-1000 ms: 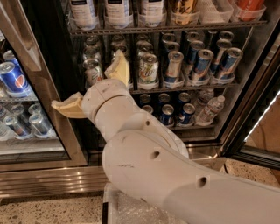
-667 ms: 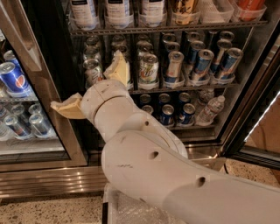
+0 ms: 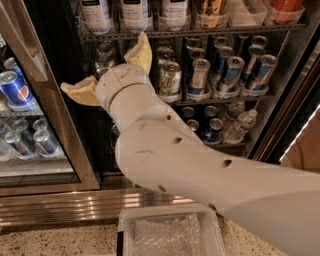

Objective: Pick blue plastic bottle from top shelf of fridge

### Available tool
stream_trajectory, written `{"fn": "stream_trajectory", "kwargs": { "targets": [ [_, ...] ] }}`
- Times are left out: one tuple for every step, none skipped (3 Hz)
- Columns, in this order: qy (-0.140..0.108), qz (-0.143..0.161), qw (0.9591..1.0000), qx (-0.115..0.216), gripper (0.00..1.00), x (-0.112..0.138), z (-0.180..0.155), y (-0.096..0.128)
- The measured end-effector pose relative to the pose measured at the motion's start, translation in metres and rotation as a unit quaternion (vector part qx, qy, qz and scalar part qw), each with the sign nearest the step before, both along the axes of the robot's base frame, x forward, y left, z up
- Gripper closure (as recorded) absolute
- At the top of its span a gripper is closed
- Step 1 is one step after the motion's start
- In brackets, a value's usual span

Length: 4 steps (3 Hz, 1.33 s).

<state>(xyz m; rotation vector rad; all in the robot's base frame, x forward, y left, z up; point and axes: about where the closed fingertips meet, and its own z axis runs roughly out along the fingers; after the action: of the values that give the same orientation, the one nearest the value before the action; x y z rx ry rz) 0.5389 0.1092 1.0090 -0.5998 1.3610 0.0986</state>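
Three clear bottles with white labels and a dark band stand in clear lane trays on the top shelf (image 3: 200,33), a black wire rack; only their lower parts show. The blue plastic bottle (image 3: 134,10) is the middle one. My gripper (image 3: 109,71) is open, its two yellowish fingers spread wide just below the shelf's left part. One finger (image 3: 141,54) points up, its tip reaching the rack's front edge under that bottle; the other (image 3: 80,92) points left. The gripper holds nothing. My white arm fills the lower right.
A gold-labelled bottle (image 3: 212,9) stands to the right on the top shelf. Drink cans (image 3: 227,75) fill the rack below, with small water bottles (image 3: 242,125) lower down. A steel-framed cooler with Pepsi cans (image 3: 14,89) stands at the left. A white tray (image 3: 170,232) sits at the bottom.
My gripper has risen toward the top shelf; its upper finger now reaches the rack's front edge. The fingers stay spread.
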Motion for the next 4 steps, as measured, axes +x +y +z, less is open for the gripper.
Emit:
{"fn": "stream_trajectory", "kwargs": {
  "targets": [
    [-0.015, -0.009, 0.9998, 0.011, 0.0, 0.018, 0.016, -0.006],
    [-0.03, -0.026, 0.999, 0.02, 0.0, 0.03, 0.03, -0.011],
    [-0.044, -0.055, 0.9971, 0.027, 0.17, 0.035, 0.045, -0.016],
    [-0.059, -0.066, 0.9956, 0.03, 0.13, 0.035, 0.061, -0.016]
  ]
}}
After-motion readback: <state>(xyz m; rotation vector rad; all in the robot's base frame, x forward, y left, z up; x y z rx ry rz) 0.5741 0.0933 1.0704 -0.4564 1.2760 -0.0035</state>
